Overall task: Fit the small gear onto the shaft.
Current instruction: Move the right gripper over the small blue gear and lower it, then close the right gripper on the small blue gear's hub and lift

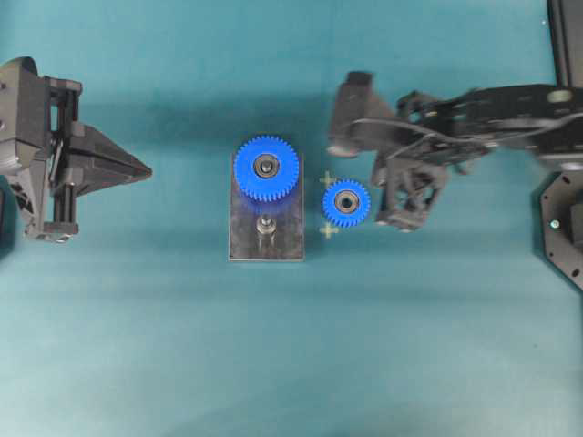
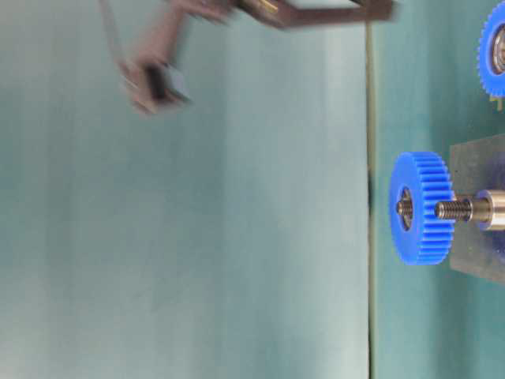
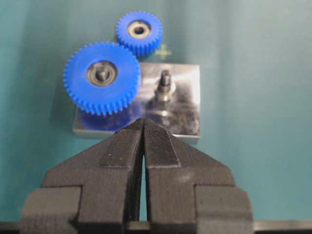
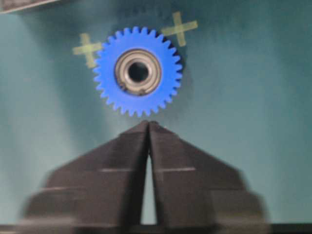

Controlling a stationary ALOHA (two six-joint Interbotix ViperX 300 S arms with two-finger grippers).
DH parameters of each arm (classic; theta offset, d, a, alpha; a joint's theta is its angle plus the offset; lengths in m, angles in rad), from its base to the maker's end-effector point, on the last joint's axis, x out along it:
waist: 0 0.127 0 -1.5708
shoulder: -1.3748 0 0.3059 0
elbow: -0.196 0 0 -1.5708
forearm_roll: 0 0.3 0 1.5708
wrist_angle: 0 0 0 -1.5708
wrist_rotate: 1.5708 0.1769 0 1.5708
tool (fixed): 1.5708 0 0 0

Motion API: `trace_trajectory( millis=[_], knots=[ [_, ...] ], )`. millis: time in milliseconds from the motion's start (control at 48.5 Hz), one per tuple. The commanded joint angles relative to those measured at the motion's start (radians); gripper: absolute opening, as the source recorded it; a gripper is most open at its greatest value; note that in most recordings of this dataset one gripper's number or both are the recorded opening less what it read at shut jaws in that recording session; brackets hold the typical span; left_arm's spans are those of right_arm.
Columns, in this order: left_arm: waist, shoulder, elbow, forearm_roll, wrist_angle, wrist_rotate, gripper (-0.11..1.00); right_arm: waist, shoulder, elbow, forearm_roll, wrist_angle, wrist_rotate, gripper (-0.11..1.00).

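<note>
The small gear [image 1: 346, 202] [image 3: 139, 30] [image 4: 138, 71] lies flat on the teal table, right of the grey plate [image 1: 287, 238], between two yellow cross marks. The shaft [image 1: 265, 224] [image 3: 165, 87] [image 2: 465, 209] stands bare on the plate's near half. My right gripper [image 4: 148, 123] [image 1: 337, 144] hovers blurred above the table, tips together, just short of the small gear and holding nothing. My left gripper [image 1: 148, 170] [image 3: 144, 120] is shut and empty, left of the plate and pointing at it.
A larger blue gear [image 1: 266, 167] [image 3: 102, 76] [image 2: 422, 208] sits on the plate's far post, next to the shaft. The right arm [image 1: 492, 114] stretches in from the right edge above the table. A dark base [image 1: 565, 228] stands at the right edge.
</note>
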Motion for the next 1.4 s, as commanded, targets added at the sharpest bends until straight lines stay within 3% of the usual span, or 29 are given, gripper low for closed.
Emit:
trace_trajectory(
  millis=[0, 185, 268, 371, 1380],
  knots=[
    [-0.003, -0.005, -0.029, 0.002, -0.002, 0.002, 0.00, -0.009, 0.041, -0.041, -0.003, 0.002, 0.003, 0.22],
    [-0.008, -0.005, -0.031, 0.002, 0.000, 0.000, 0.00, -0.037, 0.149, -0.089, -0.006, -0.005, 0.006, 0.78],
    [-0.014, -0.005, -0.028, 0.002, 0.000, 0.000, 0.00, -0.044, 0.175, -0.107, -0.015, -0.003, 0.005, 0.91],
    [-0.015, -0.006, -0.023, 0.003, 0.000, 0.000, 0.00, -0.052, 0.201, -0.117, -0.026, -0.009, 0.003, 0.85],
    [-0.014, -0.015, 0.008, 0.003, -0.006, -0.009, 0.00, -0.023, 0.258, -0.120, -0.018, -0.002, 0.003, 0.85]
  ],
)
